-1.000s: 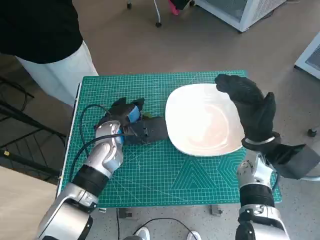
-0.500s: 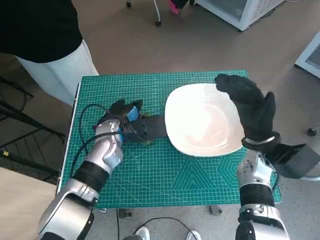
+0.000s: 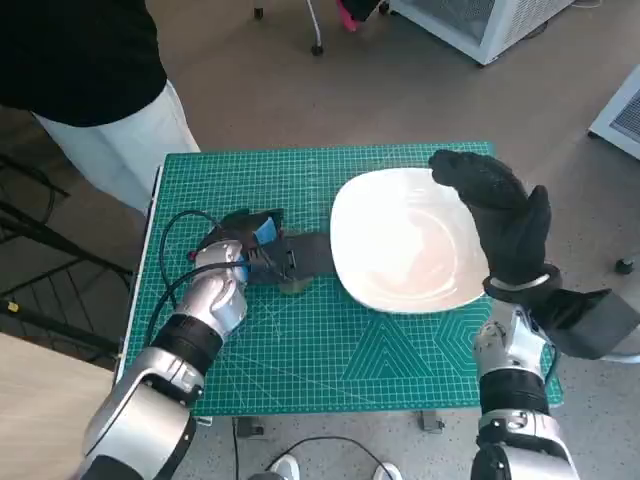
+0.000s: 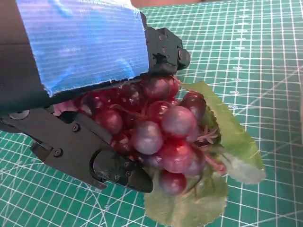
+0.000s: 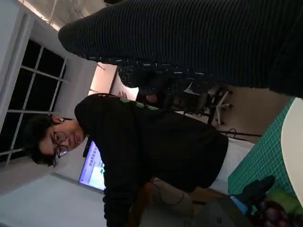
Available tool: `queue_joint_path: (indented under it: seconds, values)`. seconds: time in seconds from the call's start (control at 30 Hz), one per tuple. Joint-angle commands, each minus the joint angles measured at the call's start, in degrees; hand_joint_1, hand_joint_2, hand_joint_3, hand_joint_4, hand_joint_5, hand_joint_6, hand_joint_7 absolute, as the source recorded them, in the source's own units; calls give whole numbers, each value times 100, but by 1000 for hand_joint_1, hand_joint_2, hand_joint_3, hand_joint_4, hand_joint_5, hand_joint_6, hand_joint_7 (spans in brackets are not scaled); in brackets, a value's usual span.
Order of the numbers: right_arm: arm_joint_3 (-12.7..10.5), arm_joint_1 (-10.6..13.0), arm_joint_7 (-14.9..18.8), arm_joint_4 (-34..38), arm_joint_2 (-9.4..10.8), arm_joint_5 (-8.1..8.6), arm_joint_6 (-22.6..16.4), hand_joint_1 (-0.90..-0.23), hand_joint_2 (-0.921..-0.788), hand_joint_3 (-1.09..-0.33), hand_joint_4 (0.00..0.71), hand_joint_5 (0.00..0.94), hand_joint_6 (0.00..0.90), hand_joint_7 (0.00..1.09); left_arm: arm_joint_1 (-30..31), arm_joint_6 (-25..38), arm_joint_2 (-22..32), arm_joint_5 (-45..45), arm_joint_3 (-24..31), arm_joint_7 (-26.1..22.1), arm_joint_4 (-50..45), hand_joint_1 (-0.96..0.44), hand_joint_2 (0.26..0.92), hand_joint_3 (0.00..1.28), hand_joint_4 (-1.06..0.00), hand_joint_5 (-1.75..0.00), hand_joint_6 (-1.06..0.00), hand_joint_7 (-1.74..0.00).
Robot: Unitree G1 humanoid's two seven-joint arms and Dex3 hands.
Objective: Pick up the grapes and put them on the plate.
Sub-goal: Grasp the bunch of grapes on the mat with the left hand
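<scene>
The grapes [image 4: 161, 125] are a dark red bunch with green leaves [image 4: 208, 203]. My left hand [image 3: 252, 243] is open around them, its black fingers [image 4: 94, 158] astride the bunch just above the green mat. In the head view the hand hides the bunch; only a leaf [image 3: 295, 287] pokes out, just left of the plate. The white plate [image 3: 400, 250] lies on the mat's right half, with nothing on it. My gloved right hand [image 3: 503, 215] hovers over the plate's right rim, fingers apart, holding nothing. In the right wrist view the glove [image 5: 213, 38] spans the top, and the grapes [image 5: 272, 215] show small.
A green cutting mat [image 3: 330, 350] covers the small table. A black cable [image 3: 170, 240] loops beside my left wrist. A person [image 3: 90, 90] stands at the table's far left corner and also shows as a person [image 5: 156, 146] in the right wrist view.
My left hand has moved slightly lower, and a leaf now sticks out on its near side. The right hand and plate have not moved.
</scene>
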Motion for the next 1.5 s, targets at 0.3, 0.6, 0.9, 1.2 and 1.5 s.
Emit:
queue_joint_path:
  seconds: [0.3,0.6,0.9,1.2,1.5]
  values:
    - [-13,98,22,60,-23,-31,55,-573,-921,-591,341,0,433,2,-118,-434,-62,127,-300,817,564,5,828,96,-687,-1042,-699,-767]
    - [-18,98,31,60,-37,-28,58,-571,-921,-590,341,0,433,2,-185,-483,-93,194,-490,1015,840,3,917,185,-536,-1467,-553,-1084]
    - [-11,103,18,53,-31,-42,29,-568,-921,-591,341,0,433,2,-206,-516,-82,132,-482,966,891,3,921,227,-494,-1501,-487,-1173]
    - [-17,91,33,56,-40,-26,61,-571,-921,-591,340,0,433,1,-216,-456,-68,97,-469,958,866,2,921,254,-482,-1497,-434,-1243]
    - [-13,97,33,35,-38,-23,70,-575,-921,-590,341,0,434,2,-201,-407,-49,75,-463,948,783,3,921,266,-485,-1513,-409,-1247]
